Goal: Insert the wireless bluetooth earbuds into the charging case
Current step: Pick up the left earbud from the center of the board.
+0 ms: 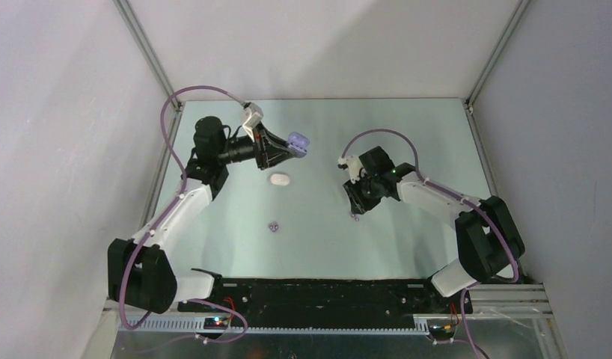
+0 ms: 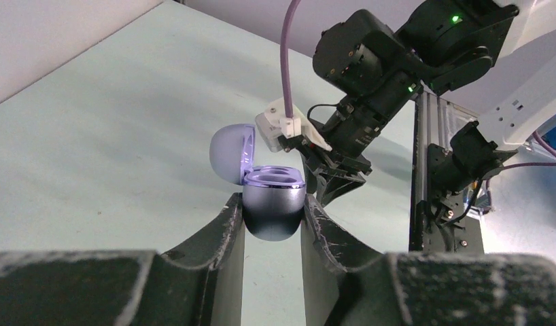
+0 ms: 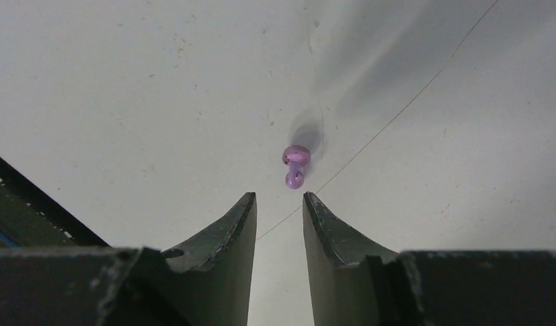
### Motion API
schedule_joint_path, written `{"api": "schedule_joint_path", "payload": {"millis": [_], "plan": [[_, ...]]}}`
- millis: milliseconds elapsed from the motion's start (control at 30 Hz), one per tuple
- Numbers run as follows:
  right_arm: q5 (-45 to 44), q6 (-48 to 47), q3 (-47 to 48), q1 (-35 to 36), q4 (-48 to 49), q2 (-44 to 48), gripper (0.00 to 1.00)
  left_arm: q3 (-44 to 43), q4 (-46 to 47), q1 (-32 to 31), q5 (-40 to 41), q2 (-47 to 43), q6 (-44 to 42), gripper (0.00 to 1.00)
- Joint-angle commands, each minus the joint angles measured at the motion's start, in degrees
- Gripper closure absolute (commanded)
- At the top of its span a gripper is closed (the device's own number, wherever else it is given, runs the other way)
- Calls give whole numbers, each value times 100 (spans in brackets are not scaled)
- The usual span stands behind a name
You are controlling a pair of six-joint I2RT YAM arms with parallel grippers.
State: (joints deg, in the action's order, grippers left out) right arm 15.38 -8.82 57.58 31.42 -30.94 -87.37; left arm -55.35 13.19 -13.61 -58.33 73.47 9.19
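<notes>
A glossy purple earbud (image 3: 296,166) lies on the matte pale table (image 3: 126,81), just past the tips of the right gripper (image 3: 279,197), whose dark, scuffed jaws stand apart and empty. The bud's long axis runs away from them, rounded head farthest. Farther off, the left gripper (image 2: 272,207) clamps a smooth, rounded purple charging case (image 2: 275,193), lid hinged up.

purple earbud (image 3: 296,165): bare table all round | white case (image 1: 280,179): obstacle near left arm (image 1: 185,202), well apart from right arm (image 1: 438,196)
</notes>
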Motion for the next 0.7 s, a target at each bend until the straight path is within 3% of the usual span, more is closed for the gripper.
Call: {"api": "schedule_joint_path", "payload": {"millis": [0,667], "plan": [[-234,87,51,71,145,-179,64,12,226,83,81,-268,39,100],[-252,-87,56,141,336,-695,72,92,260,184,85,-351,39,100]]}}
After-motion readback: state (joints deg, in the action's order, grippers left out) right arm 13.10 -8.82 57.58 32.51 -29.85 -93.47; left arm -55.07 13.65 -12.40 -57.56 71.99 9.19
